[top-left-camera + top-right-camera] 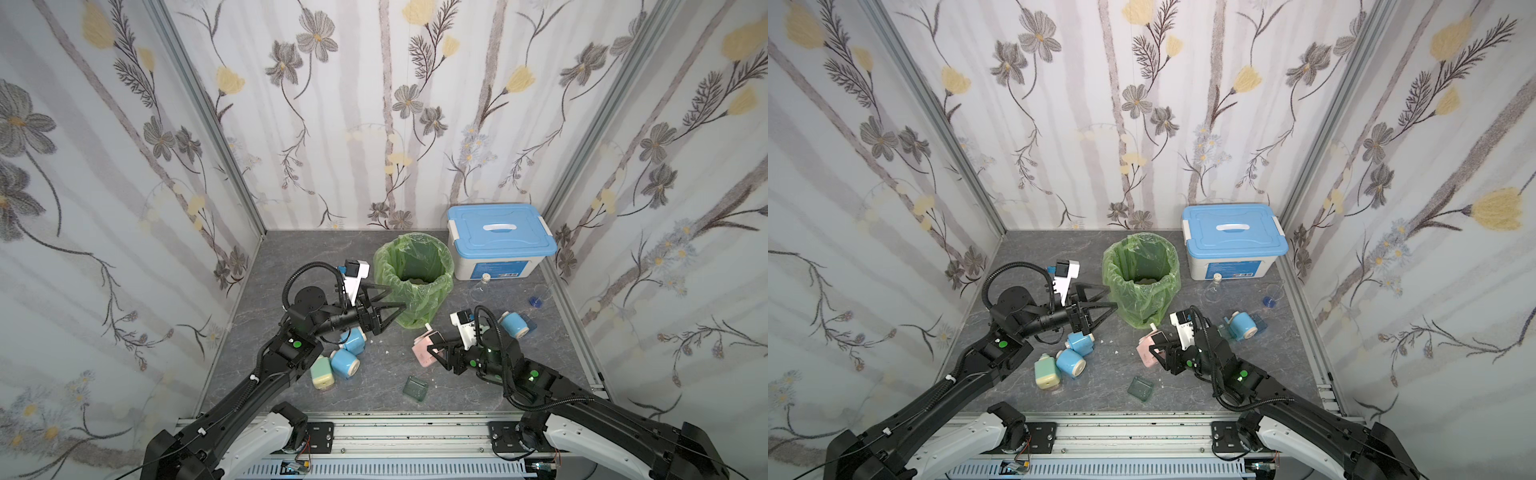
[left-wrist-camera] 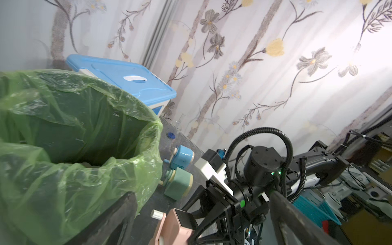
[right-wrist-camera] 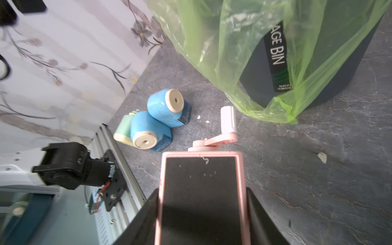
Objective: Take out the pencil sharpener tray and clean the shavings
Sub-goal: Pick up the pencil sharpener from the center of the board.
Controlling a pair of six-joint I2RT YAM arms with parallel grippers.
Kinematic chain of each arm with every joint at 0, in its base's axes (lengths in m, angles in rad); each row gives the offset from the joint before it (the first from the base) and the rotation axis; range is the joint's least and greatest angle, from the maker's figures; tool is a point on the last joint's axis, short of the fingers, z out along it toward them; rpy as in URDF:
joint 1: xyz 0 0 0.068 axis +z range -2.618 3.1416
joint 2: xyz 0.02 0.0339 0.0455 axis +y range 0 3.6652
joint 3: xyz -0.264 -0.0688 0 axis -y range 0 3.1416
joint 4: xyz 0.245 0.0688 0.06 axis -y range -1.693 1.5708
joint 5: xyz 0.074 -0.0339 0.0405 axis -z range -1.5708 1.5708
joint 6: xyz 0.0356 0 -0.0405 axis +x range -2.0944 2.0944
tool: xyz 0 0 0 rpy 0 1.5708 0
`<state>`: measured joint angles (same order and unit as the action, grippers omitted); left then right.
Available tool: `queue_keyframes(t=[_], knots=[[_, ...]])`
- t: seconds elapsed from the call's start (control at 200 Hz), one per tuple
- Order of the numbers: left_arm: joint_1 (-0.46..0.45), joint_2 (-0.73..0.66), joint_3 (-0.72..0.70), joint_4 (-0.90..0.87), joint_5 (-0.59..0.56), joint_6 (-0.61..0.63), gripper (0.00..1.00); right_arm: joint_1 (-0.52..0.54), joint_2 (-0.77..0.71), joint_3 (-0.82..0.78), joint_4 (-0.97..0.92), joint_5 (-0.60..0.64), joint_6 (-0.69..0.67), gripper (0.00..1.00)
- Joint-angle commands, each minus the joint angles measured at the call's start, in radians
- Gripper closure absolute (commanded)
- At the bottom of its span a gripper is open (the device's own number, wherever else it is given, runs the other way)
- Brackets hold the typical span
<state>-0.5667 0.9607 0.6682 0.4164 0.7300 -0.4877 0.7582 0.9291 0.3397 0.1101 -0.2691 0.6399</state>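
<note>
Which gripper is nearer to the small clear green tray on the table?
Right. The right gripper, shut on the pink pencil sharpener, is just beyond the tray; the left gripper, open, is farther, beside the green-bagged bin.

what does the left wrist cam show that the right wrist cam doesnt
Only left wrist: the box, the right arm and the open mouth of the bin. Only right wrist: two blue sharpeners lying together, shavings on the table, and the bin's label. Both: the green-bagged bin and the pink sharpener.
</note>
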Motion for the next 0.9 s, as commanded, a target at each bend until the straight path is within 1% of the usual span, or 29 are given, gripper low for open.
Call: queue_keyframes(t=[0.0,0.19,0.255,0.315,0.385,0.445,0.59,0.724,0.894], knots=[[-0.032,0.016,0.008,0.033,0.088,0.04,0.0,-0.073,-0.063,-0.035,0.122,-0.235,0.134,0.56],[-0.078,0.029,0.008,0.013,0.117,0.068,0.0,-0.219,-0.213,-0.1,0.253,-0.498,0.359,0.54],[-0.092,0.049,0.014,0.003,0.117,0.075,0.0,-0.256,-0.235,-0.129,0.373,-0.558,0.474,0.54],[-0.104,0.07,0.017,0.003,0.126,0.076,0.0,-0.27,-0.237,-0.156,0.514,-0.59,0.579,0.54],[-0.12,0.085,0.015,0.006,0.118,0.078,0.0,-0.272,-0.229,-0.164,0.62,-0.592,0.652,0.53],[-0.128,0.091,0.01,0.008,0.107,0.076,0.0,-0.273,-0.228,-0.167,0.702,-0.576,0.688,0.53],[-0.136,0.094,0.008,0.005,0.083,0.062,0.0,-0.273,-0.223,-0.165,0.827,-0.525,0.747,0.53],[-0.148,0.113,0.004,0.065,0.088,0.011,0.0,-0.272,-0.225,-0.16,0.851,-0.482,0.752,0.53],[-0.193,0.151,0.01,0.133,0.072,-0.033,0.01,-0.269,-0.264,-0.169,0.858,-0.4,0.723,0.53]])
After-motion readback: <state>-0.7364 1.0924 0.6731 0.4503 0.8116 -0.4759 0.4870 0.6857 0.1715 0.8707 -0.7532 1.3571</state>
